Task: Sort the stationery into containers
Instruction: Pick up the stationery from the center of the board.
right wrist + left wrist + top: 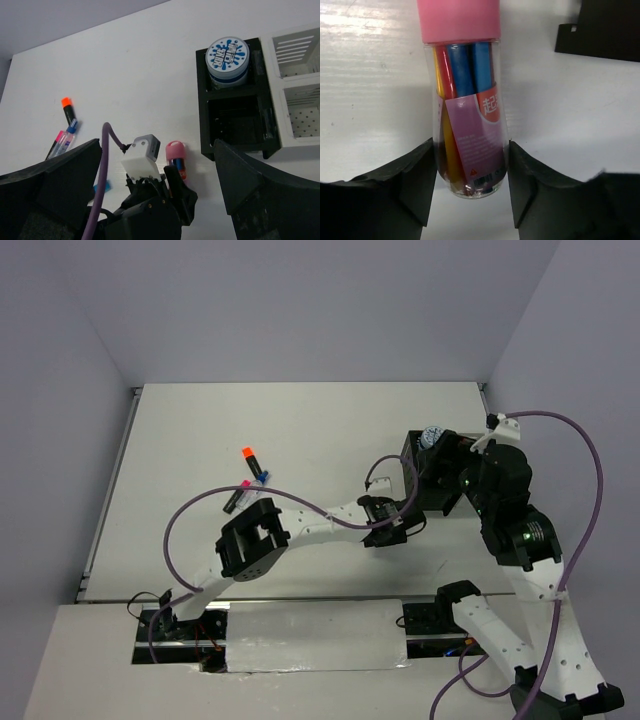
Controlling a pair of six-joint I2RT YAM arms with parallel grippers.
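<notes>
left tool [470, 172] clamping pink-capped tube [469, 125], possibly on table [370, 75], right tool [157, 150] spread

We see bare desk [150, 75] between the pink-capped tube [176, 151] and the black organiser [202, 115]. Its near compartment stands open from above, while a patterned roll [227, 57] fills the far one.

You look down on the whole table [300, 430] from above and behind the arm bases. Your left wrist view sits very close to a pink-capped tube [467, 125]. Your right wrist view looks down from farther back, sharing that tube beside the black organiser [235, 148].
</notes>
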